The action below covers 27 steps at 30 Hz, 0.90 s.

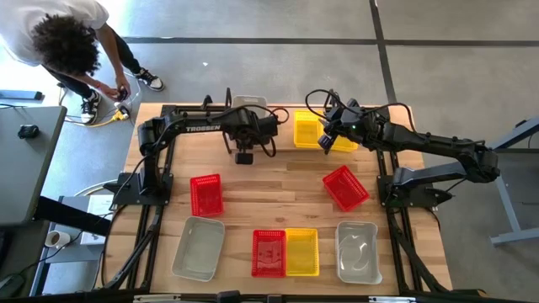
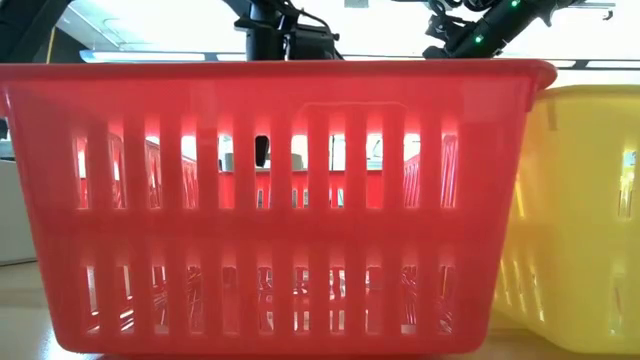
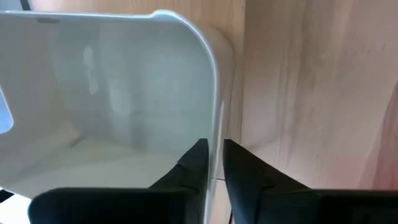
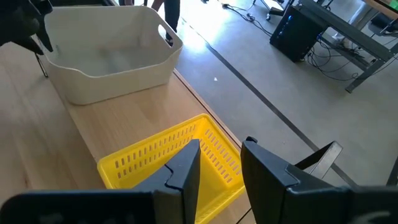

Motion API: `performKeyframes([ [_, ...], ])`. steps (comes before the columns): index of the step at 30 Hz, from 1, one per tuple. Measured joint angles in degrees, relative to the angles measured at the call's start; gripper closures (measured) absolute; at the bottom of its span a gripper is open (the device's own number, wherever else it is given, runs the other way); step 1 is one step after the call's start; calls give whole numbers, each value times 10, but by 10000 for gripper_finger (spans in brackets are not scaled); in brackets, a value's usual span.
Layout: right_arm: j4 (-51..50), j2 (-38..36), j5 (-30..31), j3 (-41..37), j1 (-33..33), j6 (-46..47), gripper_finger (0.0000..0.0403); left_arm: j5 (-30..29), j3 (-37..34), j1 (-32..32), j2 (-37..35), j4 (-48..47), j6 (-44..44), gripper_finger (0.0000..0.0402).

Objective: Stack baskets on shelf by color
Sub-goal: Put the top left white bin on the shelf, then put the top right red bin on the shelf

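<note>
Your left gripper [image 3: 213,163] reaches to the far edge, its fingers pinching the wall of a clear basket [image 3: 112,93]. Your right gripper [image 4: 221,165] is beside it, fingers apart over a yellow basket [image 4: 168,155]. You have three red, three yellow and three clear baskets.

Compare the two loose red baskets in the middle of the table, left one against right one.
The left red basket lies square to the table edges; the right red basket sits turned at an angle. The left one is nearer the left arm, the right one nearer the right arm. Both are red, slotted, similar in size, upright and apart from other baskets.
</note>
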Motion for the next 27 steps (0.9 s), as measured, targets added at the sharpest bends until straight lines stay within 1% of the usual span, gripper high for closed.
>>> performKeyframes([
  [8, 0, 0, 0, 0, 1, 1, 300, 1, 0, 0, 0, -6, -11, 299],
  [14, 0, 0, 3, 0, 25, -2, 300, 1, 0, 0, -1, -17, -15, 264],
  [20, 0, 0, 3, 0, 53, -3, 300, -7, 0, -1, -4, -20, -20, 255],
  [23, 0, 0, 4, 0, 69, -3, 300, -9, 17, -3, -4, -37, -20, 255],
  [27, -54, 0, 3, 28, 95, -3, 300, -9, 51, -8, -4, -54, -20, 254],
])
